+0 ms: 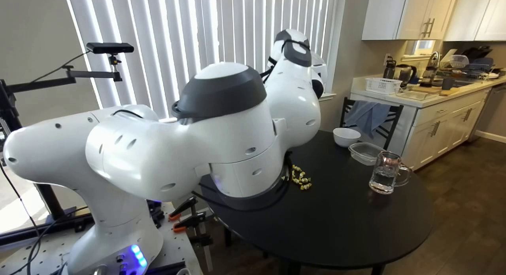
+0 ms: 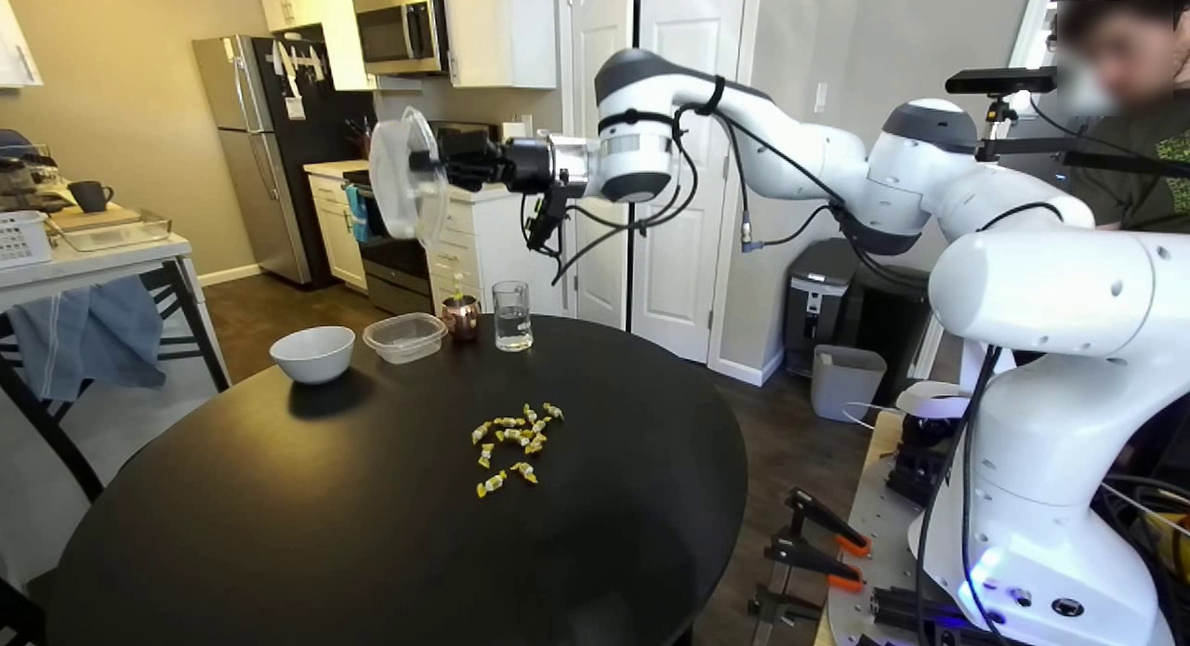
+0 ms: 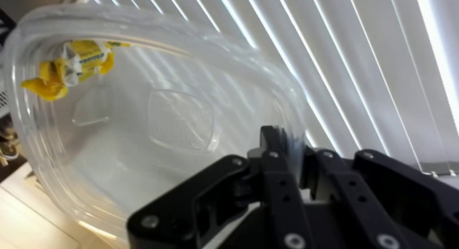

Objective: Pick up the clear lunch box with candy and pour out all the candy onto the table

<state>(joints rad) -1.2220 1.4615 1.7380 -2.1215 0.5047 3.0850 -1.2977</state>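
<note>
The clear lunch box (image 2: 395, 177) is held high above the far side of the table (image 2: 325, 525), turned on its side. In the wrist view the box (image 3: 179, 113) has its opening towards the camera. One yellow-wrapped candy (image 3: 86, 61) lies inside it at the upper left corner. My gripper (image 3: 292, 152) is shut on the box wall, one finger inside and one outside. It also shows in an exterior view (image 2: 429, 161). Several yellow candies (image 2: 511, 437) lie scattered on the black table, also in an exterior view (image 1: 301, 179). In that view the arm hides the box and gripper.
A white bowl (image 2: 314, 355), another clear container (image 2: 406, 337), a copper mug (image 2: 461, 318) and a glass mug of water (image 2: 512, 319) stand along the table's far edge. A chair with a blue towel (image 1: 365, 114) stands by the table. Window blinds (image 1: 237, 29) hang behind the arm.
</note>
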